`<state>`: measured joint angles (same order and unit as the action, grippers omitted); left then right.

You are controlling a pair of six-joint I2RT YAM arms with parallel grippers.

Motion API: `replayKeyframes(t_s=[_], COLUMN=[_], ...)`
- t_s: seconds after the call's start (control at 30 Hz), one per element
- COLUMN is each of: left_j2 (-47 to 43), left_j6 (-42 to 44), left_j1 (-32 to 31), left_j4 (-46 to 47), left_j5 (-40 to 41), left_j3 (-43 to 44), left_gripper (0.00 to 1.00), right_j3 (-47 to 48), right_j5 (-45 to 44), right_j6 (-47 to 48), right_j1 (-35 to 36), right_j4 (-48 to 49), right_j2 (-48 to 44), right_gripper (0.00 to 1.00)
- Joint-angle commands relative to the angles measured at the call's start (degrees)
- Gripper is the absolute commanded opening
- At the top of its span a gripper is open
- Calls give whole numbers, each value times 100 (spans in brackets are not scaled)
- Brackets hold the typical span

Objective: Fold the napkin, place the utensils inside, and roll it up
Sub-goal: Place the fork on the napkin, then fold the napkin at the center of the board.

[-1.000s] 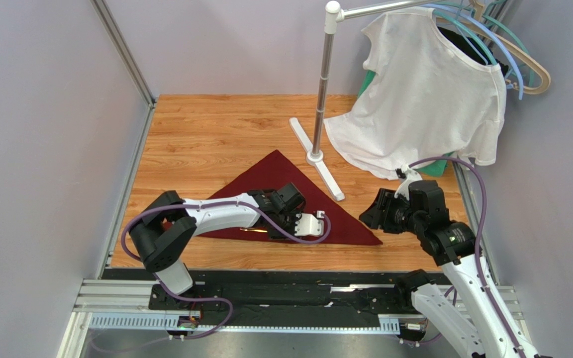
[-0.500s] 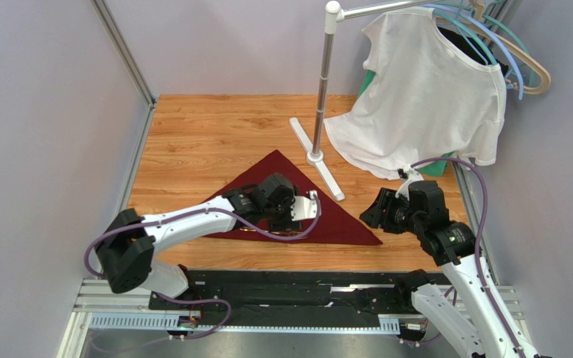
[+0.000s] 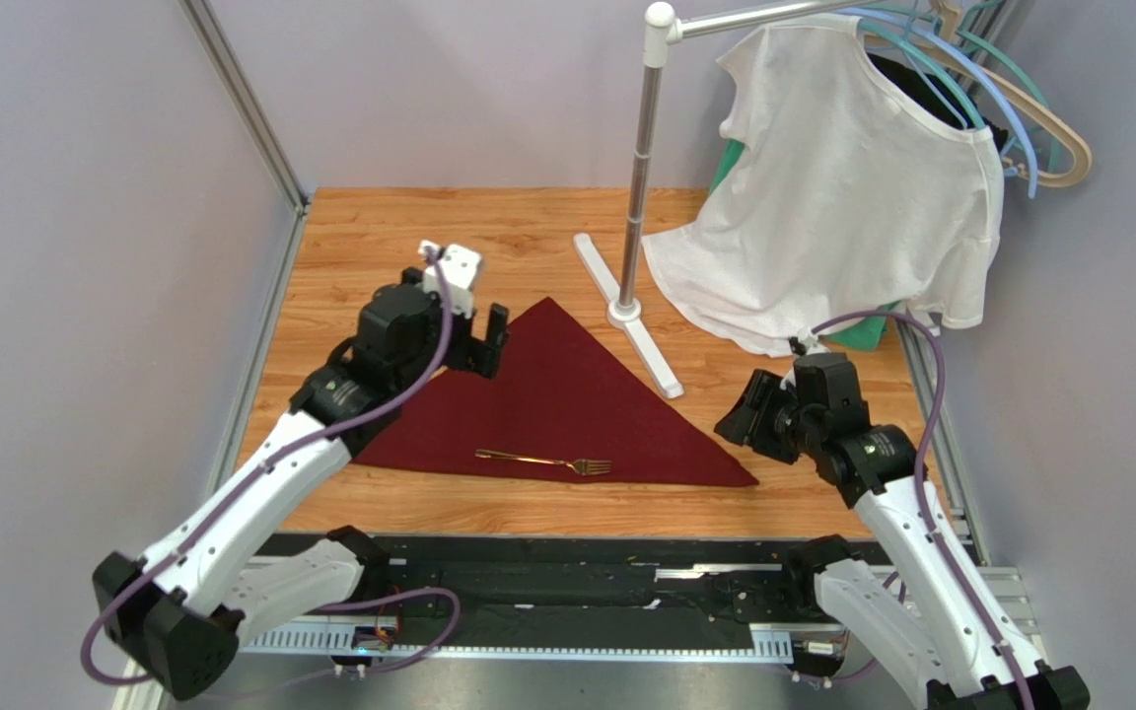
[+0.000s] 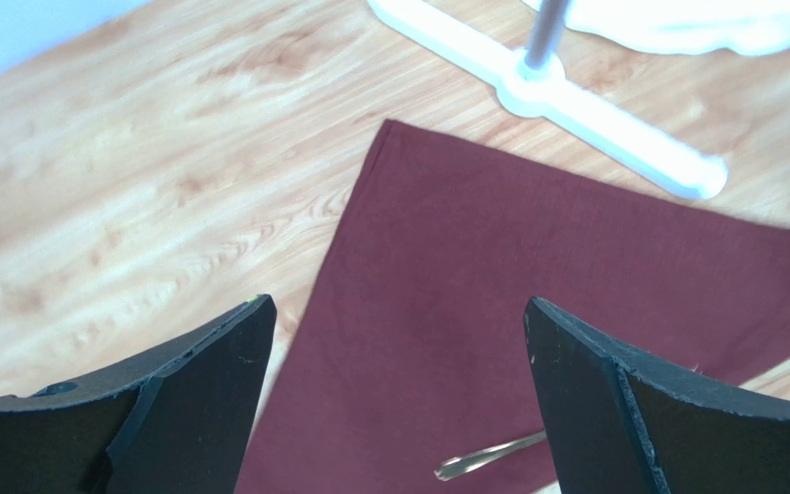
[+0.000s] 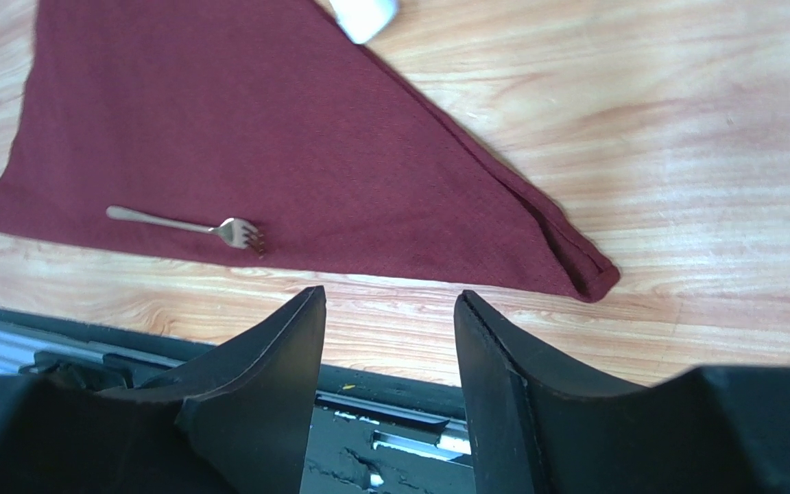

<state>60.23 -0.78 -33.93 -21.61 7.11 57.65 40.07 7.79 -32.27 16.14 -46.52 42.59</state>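
The dark maroon napkin (image 3: 567, 392) lies flat on the wooden table, folded into a triangle with its long edge toward the arms. A metal fork (image 3: 545, 462) rests on it near that edge, tines to the right; it shows as well as the fork (image 5: 188, 224) on the napkin (image 5: 265, 134). My left gripper (image 3: 488, 335) hovers over the napkin's far left edge, open wide and empty; between its fingers (image 4: 203, 381) I see the napkin (image 4: 533, 288) and the fork's handle tip (image 4: 487, 456). My right gripper (image 3: 737, 414) is open and empty, just off the napkin's right corner.
A white garment rack pole (image 3: 636, 193) stands behind the napkin, with one foot (image 3: 656, 355) reaching onto the napkin's far edge. A white T-shirt (image 3: 841, 193) hangs at the back right among spare hangers. Grey walls close both sides; a black rail (image 3: 559, 570) runs along the near edge.
My left gripper opened, left the fork lying on the napkin near its front edge, and drew back up and to the far left. The right arm has barely moved.
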Motion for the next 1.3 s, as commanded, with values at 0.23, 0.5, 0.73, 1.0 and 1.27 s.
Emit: replayKeyframes(t_s=[0.23, 0.5, 0.73, 1.0, 1.27], left_j2=[-2208, -1277, -1427, -1136, -1110], left_j6=[-2944, -3763, -3597, -3403, -3403], left_j1=[1433, 2013, 2022, 2013, 2013], left_j4=[230, -679, -668, -845, -678], left_j5=[167, -491, -519, -931, -1115], left_j3=[-2257, -2126, -1995, -1730, -1819], left_gripper=[99, 99, 99, 97, 97], right_j3=[-869, -1230, -1555, -1757, -1889], right_j5=[135, -128, -594, -1077, -1201], right_j6=[-719, -1308, -1641, -1747, -1826], right_j1=[-761, -788, -797, -806, -814], right_j4=[336, 557, 547, 592, 706], right_j2=[-163, -102, -40, 74, 100], right_gripper=[54, 54, 52, 52, 49])
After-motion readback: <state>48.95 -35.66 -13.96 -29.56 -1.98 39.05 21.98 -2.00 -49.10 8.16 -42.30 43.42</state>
